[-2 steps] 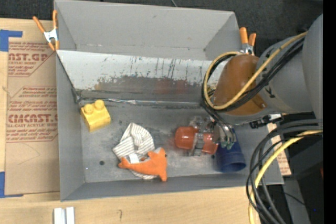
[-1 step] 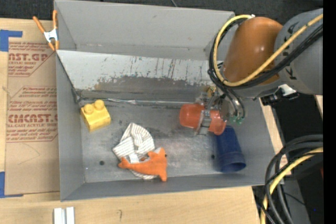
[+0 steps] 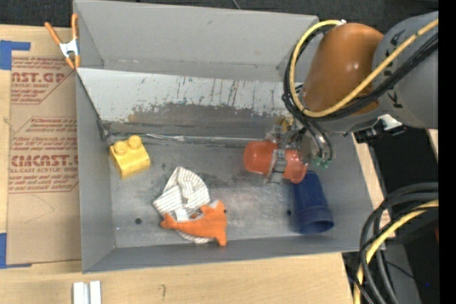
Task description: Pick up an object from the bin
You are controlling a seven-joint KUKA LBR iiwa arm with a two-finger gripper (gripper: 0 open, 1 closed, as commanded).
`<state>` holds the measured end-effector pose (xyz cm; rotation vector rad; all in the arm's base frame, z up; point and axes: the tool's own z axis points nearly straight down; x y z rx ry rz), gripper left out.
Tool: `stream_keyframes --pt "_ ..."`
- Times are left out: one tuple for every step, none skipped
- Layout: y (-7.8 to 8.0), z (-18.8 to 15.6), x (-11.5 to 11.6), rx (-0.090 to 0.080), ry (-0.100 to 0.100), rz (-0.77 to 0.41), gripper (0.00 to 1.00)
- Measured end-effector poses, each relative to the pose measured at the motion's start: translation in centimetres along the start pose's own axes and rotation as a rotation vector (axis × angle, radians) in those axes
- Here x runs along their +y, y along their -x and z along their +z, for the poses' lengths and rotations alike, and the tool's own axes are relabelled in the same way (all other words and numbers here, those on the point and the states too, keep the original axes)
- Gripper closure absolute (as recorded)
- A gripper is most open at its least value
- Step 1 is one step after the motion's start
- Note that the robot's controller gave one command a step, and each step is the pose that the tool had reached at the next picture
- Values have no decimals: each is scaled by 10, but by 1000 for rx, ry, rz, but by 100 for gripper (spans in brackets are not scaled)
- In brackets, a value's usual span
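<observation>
My gripper is down low in the right half of the bin, under the orange dome on the wrist. It sits right at a red-orange rounded thing, whose red shows on both sides of the gripper's grey metal. A dark blue cup lies on its side just below and right of the gripper, close to it.
An orange soft piece and a white striped cloth lie together at the bin's front middle. Over by the left wall sits a yellow toy brick. The arm and its cables cover the back part of the bin's right wall.
</observation>
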<state>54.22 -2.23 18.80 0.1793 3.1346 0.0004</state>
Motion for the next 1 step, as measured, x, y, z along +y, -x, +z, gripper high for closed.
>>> stream_keyframes --pt "14 -42 9 4 0 -12 100"
